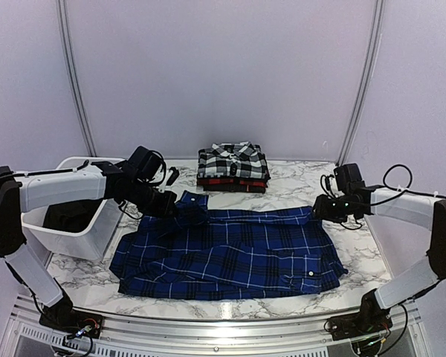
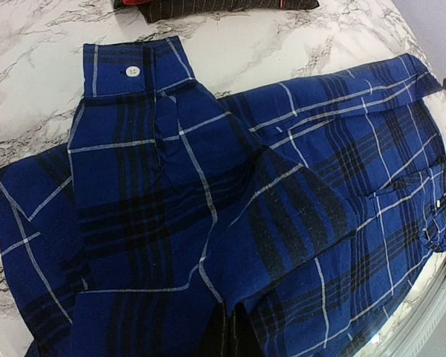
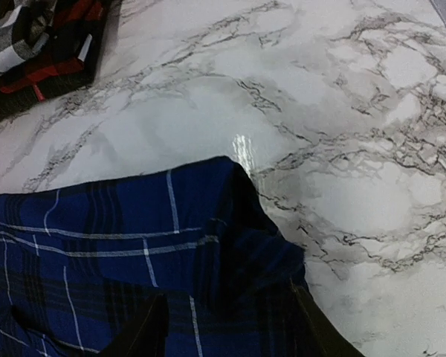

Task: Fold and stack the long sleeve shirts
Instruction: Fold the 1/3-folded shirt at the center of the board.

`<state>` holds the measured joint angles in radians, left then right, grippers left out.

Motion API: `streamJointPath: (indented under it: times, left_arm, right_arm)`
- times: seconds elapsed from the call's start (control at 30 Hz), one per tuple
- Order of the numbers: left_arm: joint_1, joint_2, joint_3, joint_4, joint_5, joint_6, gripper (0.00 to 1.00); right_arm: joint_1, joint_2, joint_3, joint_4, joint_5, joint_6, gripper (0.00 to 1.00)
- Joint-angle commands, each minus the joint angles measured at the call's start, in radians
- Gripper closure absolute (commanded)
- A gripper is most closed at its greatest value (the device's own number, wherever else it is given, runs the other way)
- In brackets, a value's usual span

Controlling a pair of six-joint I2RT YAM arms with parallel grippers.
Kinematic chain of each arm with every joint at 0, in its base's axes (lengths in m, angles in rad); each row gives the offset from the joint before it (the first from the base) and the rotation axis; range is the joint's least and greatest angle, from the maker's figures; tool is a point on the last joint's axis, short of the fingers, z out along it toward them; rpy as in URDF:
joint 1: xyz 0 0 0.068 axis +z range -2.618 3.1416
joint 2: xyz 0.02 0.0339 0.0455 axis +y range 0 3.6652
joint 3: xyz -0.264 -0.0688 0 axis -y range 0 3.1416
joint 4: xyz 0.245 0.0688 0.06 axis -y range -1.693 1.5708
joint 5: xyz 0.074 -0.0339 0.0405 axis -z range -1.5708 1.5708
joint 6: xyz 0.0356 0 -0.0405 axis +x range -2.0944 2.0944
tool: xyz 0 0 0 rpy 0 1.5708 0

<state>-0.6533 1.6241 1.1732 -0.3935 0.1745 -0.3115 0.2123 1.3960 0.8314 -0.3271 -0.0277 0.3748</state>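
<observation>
Left claw: closed tight on a bunched fold of the blue plaid shirt at its far left edge.
Right claw: jaws parted, one of its fingers on each side of the shirt's far right corner; the cloth lies between them, and whether they touch it cannot be told.
Blue plaid shirt: spread across the middle of the counter, running left to right, mostly flat with some creases.
Cuff: turned up at the shirt's far left, showing one white button.
Black-and-white check shirt: folded, on top of a small stack at the back centre of the counter.
Red-and-black shirt: folded, under the check shirt, only its edge showing.
White tub: at the counter's left side, beneath the left arm, well apart from the stack; something dark inside, too shadowed to identify.
</observation>
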Motion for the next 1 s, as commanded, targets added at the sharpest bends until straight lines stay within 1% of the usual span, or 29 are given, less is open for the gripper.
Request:
streamJointPath:
  times: [0.0, 0.23, 0.43, 0.77, 0.8, 0.83, 0.9, 0.97]
  left_arm:
    - [-0.002, 0.01, 0.01, -0.022, -0.009, -0.008, 1.0]
    - [-0.002, 0.01, 0.009, -0.022, -0.012, -0.006, 1.0]
    - [-0.002, 0.005, 0.017, -0.023, -0.011, 0.0, 1.0]
    - [-0.002, -0.006, 0.044, -0.071, -0.017, 0.026, 1.0]
    - [-0.002, -0.008, 0.045, -0.072, -0.019, 0.026, 1.0]
    - [-0.002, -0.01, 0.046, -0.076, -0.021, 0.029, 1.0]
    - [-0.002, -0.012, 0.051, -0.083, -0.025, 0.034, 1.0]
    - [-0.002, -0.018, 0.06, -0.097, -0.027, 0.04, 1.0]
  right_arm:
    - [0.003, -0.006, -0.04, 0.021, 0.023, 0.035, 0.51]
    - [0.003, 0.056, -0.024, 0.065, 0.015, 0.061, 0.54]
    - [0.001, 0.069, -0.01, 0.094, 0.023, 0.086, 0.55]
    - [0.0, 0.085, 0.02, 0.105, 0.023, 0.106, 0.56]
    - [-0.001, 0.089, 0.022, 0.105, 0.023, 0.107, 0.57]
    - [-0.003, 0.093, 0.021, 0.104, 0.023, 0.107, 0.61]
    - [-0.004, 0.096, 0.022, 0.102, 0.054, 0.108, 0.69]
    - [-0.008, 0.098, 0.021, 0.096, 0.064, 0.108, 0.8]
